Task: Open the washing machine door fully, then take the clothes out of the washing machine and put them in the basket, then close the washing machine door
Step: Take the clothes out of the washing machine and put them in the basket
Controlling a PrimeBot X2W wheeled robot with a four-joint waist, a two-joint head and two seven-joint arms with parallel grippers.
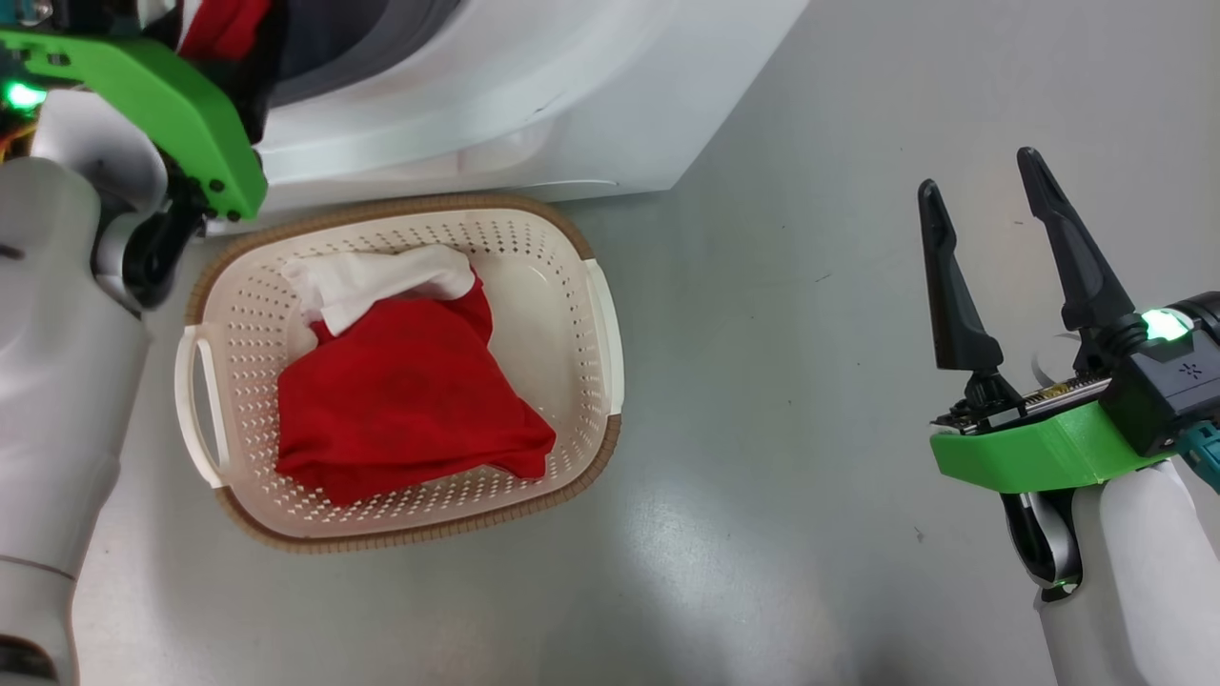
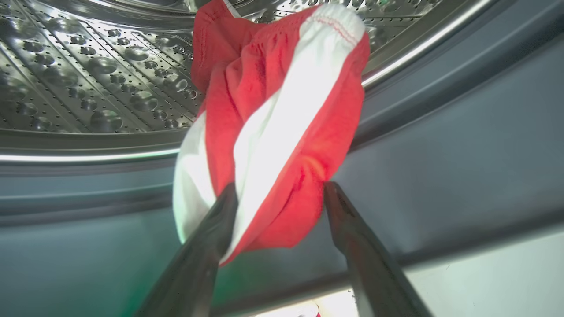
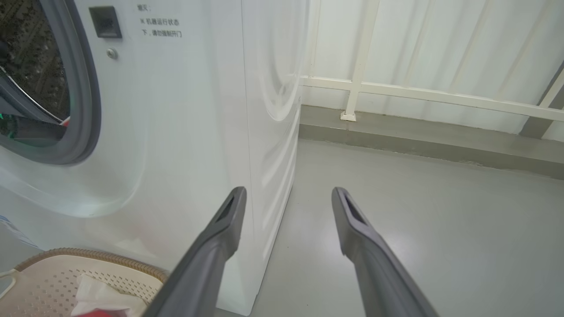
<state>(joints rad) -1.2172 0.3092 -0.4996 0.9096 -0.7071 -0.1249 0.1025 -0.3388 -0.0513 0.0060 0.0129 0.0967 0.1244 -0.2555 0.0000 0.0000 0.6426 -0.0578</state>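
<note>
The washing machine stands at the top of the head view, its door out of view. My left gripper reaches into the steel drum, open, its fingers wide apart. A bunched red garment with a white stripe lies between them over the grey gasket and touches both tips. This garment also peeks out beside my left arm. The basket sits on the floor before the machine, holding a red garment and a white piece. My right gripper hangs open over the floor, holding nothing.
Grey floor spreads to the right of the basket. In the right wrist view the washer's white side is close on the left, with a white railing and wall behind. My left forearm hangs beside the basket's left handle.
</note>
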